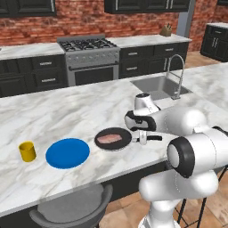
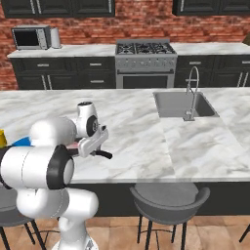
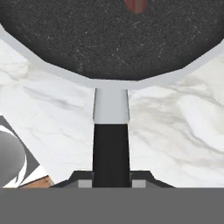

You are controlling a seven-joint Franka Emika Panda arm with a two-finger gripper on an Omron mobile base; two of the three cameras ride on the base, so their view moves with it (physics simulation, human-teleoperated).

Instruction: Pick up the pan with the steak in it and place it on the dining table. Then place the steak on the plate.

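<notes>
The black pan (image 1: 116,141) lies low on the marble dining table (image 1: 67,111), near its front edge; I cannot tell whether it touches the top. The pink steak (image 1: 109,139) lies flat inside it. My gripper (image 1: 142,137) is shut on the pan's thin handle (image 1: 153,138), which points right. In the hand view the handle (image 3: 111,144) runs straight up from my gripper (image 3: 111,183) to the pan (image 3: 109,39), with an edge of the steak (image 3: 136,5) at the top. The blue plate (image 1: 67,152) lies just left of the pan. From the right, my arm hides most of the pan.
A yellow cup (image 1: 27,151) stands left of the plate. The sink (image 1: 158,87) and its faucet (image 1: 178,75) are set in the table to the right. A grey stool (image 1: 73,207) stands below the front edge. The stove (image 1: 89,49) is at the back wall.
</notes>
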